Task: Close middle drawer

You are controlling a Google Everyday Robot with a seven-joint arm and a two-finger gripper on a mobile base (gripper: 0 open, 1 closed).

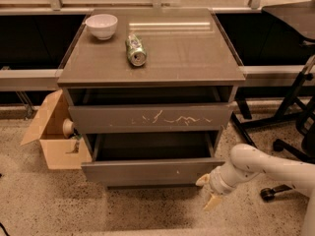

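While the middle drawer [142, 172] stood pulled well out of the cabinet [189, 53], its plain front hung forward of the scratched drawer front [147, 118] above it, and its dark inside lay open to view. The gripper [206, 192] sat low at the cabinet's front right corner, just beside the right end of the middle drawer's front. Its two pale fingers [202, 181] were spread wide and held nothing, and whether the upper one touched the wood could not be told. The white arm [256, 163] reached in from the cabinet's right. On the cabinet's top stood a white bowl [102, 25] at the back left, with a can [136, 50] lying on its side nearer the middle. A cardboard box [51, 136] sat on the floor against the cabinet's left side.
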